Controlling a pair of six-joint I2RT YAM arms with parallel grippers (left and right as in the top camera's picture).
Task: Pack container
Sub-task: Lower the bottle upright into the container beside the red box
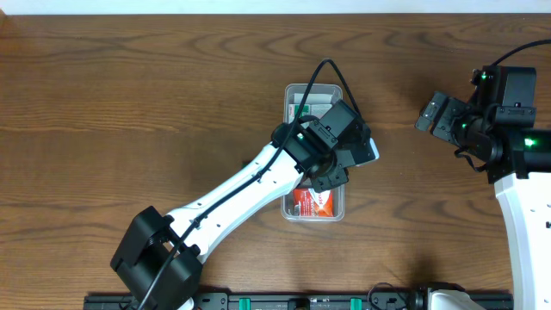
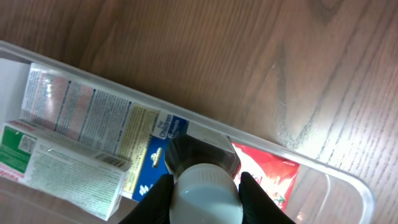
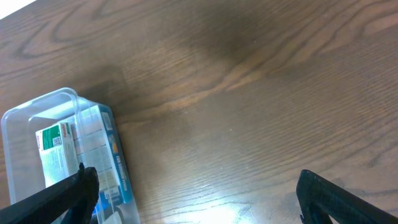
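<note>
The clear plastic container [image 1: 312,216] lies lengthwise at the table's middle. It holds white printed boxes [image 1: 308,108] at its far end and a red packet [image 1: 313,202] at its near end. My left gripper [image 1: 343,153] hovers over the container's middle. In the left wrist view it [image 2: 206,184] is shut on a dark bottle with a white cap [image 2: 203,155], above a blue-edged box [image 2: 93,118], a green-and-white box [image 2: 59,168] and the red packet [image 2: 273,175]. My right gripper [image 1: 437,116] is open and empty over bare table, right of the container [image 3: 37,112].
The wooden table [image 1: 129,112] surrounds the container on all sides. A black rail [image 1: 284,300] runs along the front edge. The left arm's body crosses the front left of the table.
</note>
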